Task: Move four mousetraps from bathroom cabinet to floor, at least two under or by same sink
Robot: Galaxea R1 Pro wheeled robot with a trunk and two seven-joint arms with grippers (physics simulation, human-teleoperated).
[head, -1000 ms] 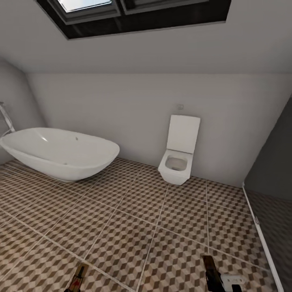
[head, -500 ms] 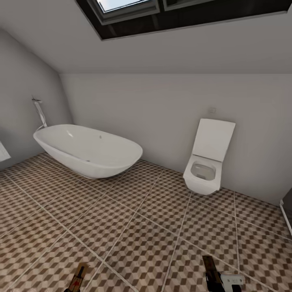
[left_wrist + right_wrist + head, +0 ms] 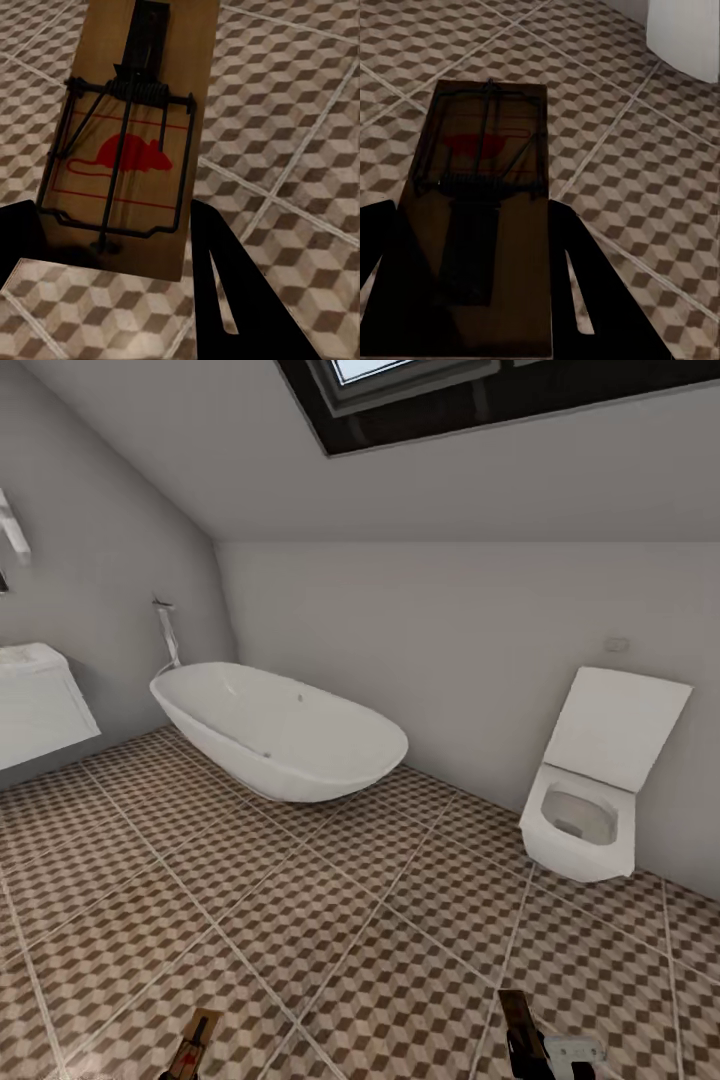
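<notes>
My left gripper (image 3: 112,251) is shut on a brown wooden mousetrap (image 3: 127,150) with dark wire and a red mouse mark, its black fingers (image 3: 221,274) pressed to the board's sides above the cube-patterned bathroom floor (image 3: 300,97). My right gripper (image 3: 472,259) is shut on a second mousetrap (image 3: 487,180) in the same way. In the head view both mousetraps poke up at the bottom edge, one on the left (image 3: 198,1032) and one on the right (image 3: 518,1015). The white sink (image 3: 35,700) on its wall-hung vanity stands at the far left. The vanity cabinet is partly in view.
A big white oval bathtub (image 3: 290,730) with a standing chrome faucet (image 3: 167,632) lies ahead by the back wall. A white square toilet (image 3: 590,800) hangs on the wall at the right. Tiled floor (image 3: 330,920) stretches between me and them under a sloped ceiling with a skylight (image 3: 420,390).
The camera has turned left: bathtub and toilet slid right in the picture and the sink came into view. Both grippers still hold their mousetraps the same way.
</notes>
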